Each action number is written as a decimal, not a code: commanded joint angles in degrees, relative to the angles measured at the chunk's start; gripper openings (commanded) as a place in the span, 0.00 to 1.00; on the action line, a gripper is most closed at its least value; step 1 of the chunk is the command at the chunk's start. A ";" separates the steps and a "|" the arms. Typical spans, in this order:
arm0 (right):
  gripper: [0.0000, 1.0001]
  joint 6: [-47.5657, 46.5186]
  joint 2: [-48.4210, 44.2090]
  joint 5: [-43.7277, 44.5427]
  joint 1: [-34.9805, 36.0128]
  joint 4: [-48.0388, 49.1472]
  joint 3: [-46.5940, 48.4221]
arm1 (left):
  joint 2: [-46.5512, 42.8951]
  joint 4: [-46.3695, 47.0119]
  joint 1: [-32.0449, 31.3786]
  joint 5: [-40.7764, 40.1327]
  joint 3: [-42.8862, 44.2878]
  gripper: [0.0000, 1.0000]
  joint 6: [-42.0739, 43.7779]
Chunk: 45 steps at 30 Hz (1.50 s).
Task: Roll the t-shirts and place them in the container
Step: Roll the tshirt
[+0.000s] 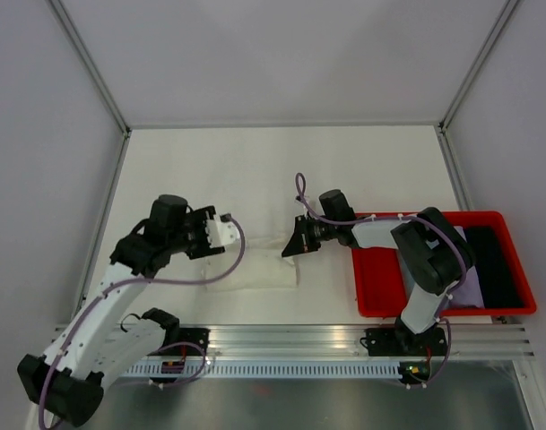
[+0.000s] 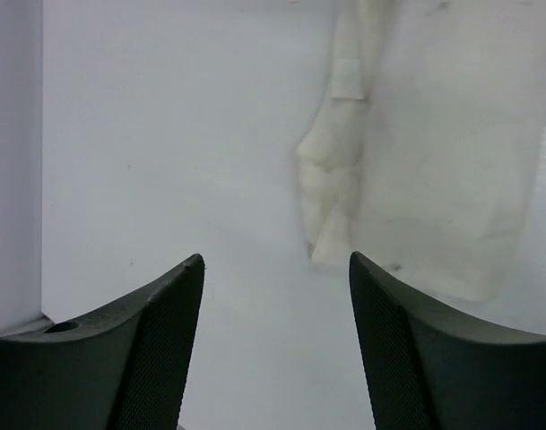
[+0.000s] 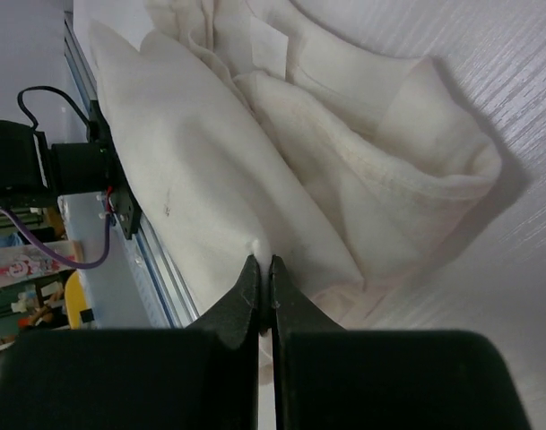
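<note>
Right claw (image 3: 259, 264) is clenched on cream t-shirt (image 3: 192, 179) edge, left claw (image 2: 274, 258) released; slippage is risked by shallow pinch.

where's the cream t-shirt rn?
Top view: cream t-shirt lies centrally by the front rail, left of the red bin, with the right gripper pinching its right edge.

The t-shirt (image 1: 255, 270) lies on the table (image 1: 255, 170) near its front edge, between the left gripper (image 1: 229, 231), near its left end, and the right gripper (image 1: 289, 250), at its right end. The bin (image 1: 373, 300) sits farther right, with other shirts (image 1: 492, 264) in it.
</note>
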 commanded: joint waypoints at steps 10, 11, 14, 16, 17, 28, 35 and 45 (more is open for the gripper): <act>0.00 7.58 4.46 1.11 -0.35 4.49 -0.06 | -6.81 1.08 -20.06 -13.56 -20.84 0.92 -4.24; 0.00 7.85 4.98 1.29 -0.27 4.66 -0.06 | -6.63 1.08 -20.33 -13.39 -21.01 0.93 -4.59; 0.00 7.50 5.25 1.29 -0.35 3.62 0.73 | -4.44 1.26 -20.86 -13.12 -22.59 0.92 -5.82; 0.00 6.19 5.25 1.46 -0.35 2.12 1.61 | -3.73 1.52 -21.03 -12.07 -23.12 0.89 -7.23; 0.00 5.83 5.34 1.55 -0.35 0.37 1.96 | -3.64 1.78 -21.30 -11.72 -23.21 0.88 -7.84; 0.28 1.88 3.15 1.46 -0.70 -3.33 3.02 | -0.73 11.46 -21.48 -18.31 -30.51 0.53 -8.64; 0.45 -12.25 -10.10 7.50 -1.67 -9.47 5.39 | -3.99 9.79 -21.30 -15.50 -30.16 0.22 -8.37; 0.57 -55.82 -33.84 16.11 6.74 -12.72 -6.18 | -3.73 0.49 -11.91 -0.67 -21.65 0.06 -3.11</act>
